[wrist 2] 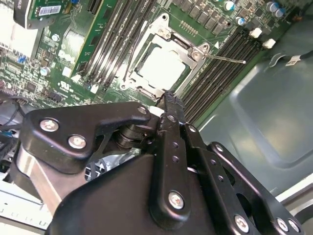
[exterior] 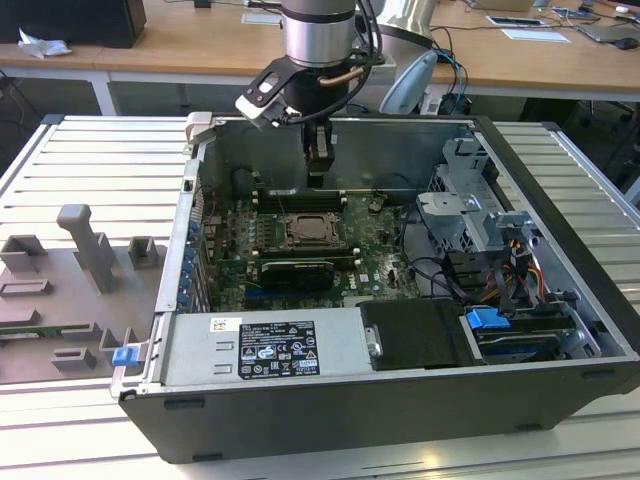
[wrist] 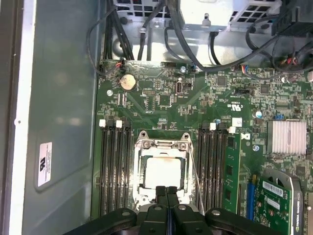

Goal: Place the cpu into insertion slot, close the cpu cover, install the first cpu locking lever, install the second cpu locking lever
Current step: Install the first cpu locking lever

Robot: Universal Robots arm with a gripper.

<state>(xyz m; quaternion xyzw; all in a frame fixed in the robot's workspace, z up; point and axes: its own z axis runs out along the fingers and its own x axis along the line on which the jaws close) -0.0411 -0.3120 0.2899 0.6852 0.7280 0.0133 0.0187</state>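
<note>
The cpu (wrist: 164, 172) (wrist 2: 163, 66) lies flat in the insertion slot (exterior: 310, 232), its pale face showing through the window of the cpu cover (wrist: 161, 144) (wrist 2: 182, 45), which lies down over it. A thin wire locking lever (wrist: 196, 178) (wrist 2: 226, 59) stands out slanted beside the socket. My gripper (exterior: 319, 178) (wrist: 167, 194) (wrist 2: 169, 101) hangs above the socket, toward the case's back wall. Its two fingers are pressed together with nothing between them.
Long memory slots (wrist: 113, 166) flank the socket on both sides. A graphics card (exterior: 297, 270) lies in front of it, a drive cage (exterior: 470, 215) with cables at the exterior view's right, the power supply (exterior: 265, 350) at the front. Grey fixtures (exterior: 85, 245) stand outside the case.
</note>
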